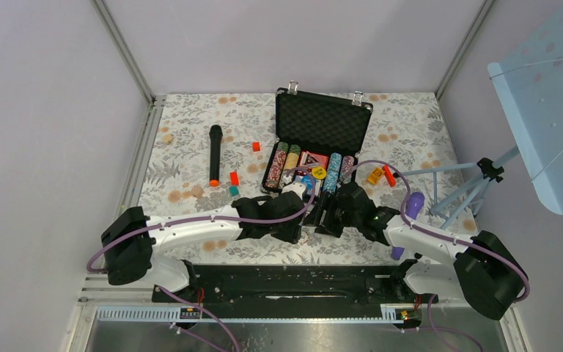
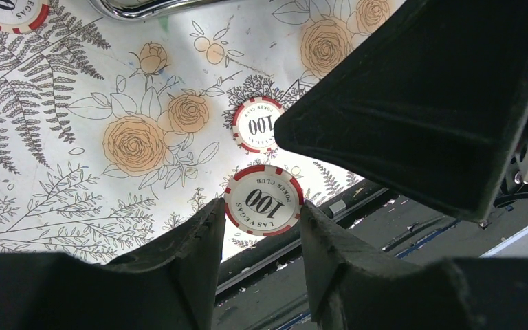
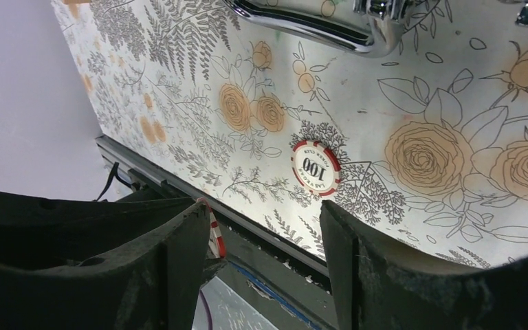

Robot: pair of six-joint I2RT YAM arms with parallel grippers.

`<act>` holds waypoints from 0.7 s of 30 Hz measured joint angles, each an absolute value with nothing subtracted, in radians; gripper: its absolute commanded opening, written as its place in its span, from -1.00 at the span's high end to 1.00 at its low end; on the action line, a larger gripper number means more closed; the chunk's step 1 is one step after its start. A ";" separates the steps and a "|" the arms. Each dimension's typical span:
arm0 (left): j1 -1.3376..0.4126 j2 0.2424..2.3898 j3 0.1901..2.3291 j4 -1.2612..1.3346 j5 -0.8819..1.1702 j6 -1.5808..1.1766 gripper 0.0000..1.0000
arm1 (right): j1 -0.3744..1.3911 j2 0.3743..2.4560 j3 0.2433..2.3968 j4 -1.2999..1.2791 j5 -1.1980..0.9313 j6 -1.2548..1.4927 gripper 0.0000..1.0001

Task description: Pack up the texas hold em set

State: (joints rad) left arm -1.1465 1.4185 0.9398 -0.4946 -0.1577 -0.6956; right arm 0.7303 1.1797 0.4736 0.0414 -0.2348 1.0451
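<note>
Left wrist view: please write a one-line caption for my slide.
Left hand grips a red-and-white 100 chip; a second chip lies on the floral tablecloth.

A black microphone (image 1: 215,154) lay toward the left edge of the floral worktop (image 1: 190,125), its orange end nearer the front edge. A small red block (image 1: 234,177) and a teal block (image 1: 233,190) sat just beside that end.

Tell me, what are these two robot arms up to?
They are packing a poker set into the open black case. The left gripper pinches a red-and-white 100 chip by its edges, lifted off the flowered tablecloth. The right gripper hangs open and empty close by, near a second 100 chip lying loose on the cloth. Rows of chips already sit in the case.
</note>
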 measured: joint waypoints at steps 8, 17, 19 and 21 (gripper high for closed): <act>-1.147 1.414 0.940 -0.492 -0.152 -0.685 0.14 | 0.719 1.191 0.474 0.115 -0.301 1.059 -0.28; -1.147 1.414 0.940 -0.489 -0.152 -0.680 0.14 | 0.714 1.260 0.472 0.241 -0.410 1.101 -0.15; -1.147 1.414 0.940 -0.489 -0.152 -0.680 0.14 | 0.713 1.272 0.472 0.254 -0.424 1.106 -0.13; -1.147 1.414 0.940 -0.489 -0.152 -0.678 0.14 | 0.713 1.277 0.471 0.260 -0.437 1.108 -0.10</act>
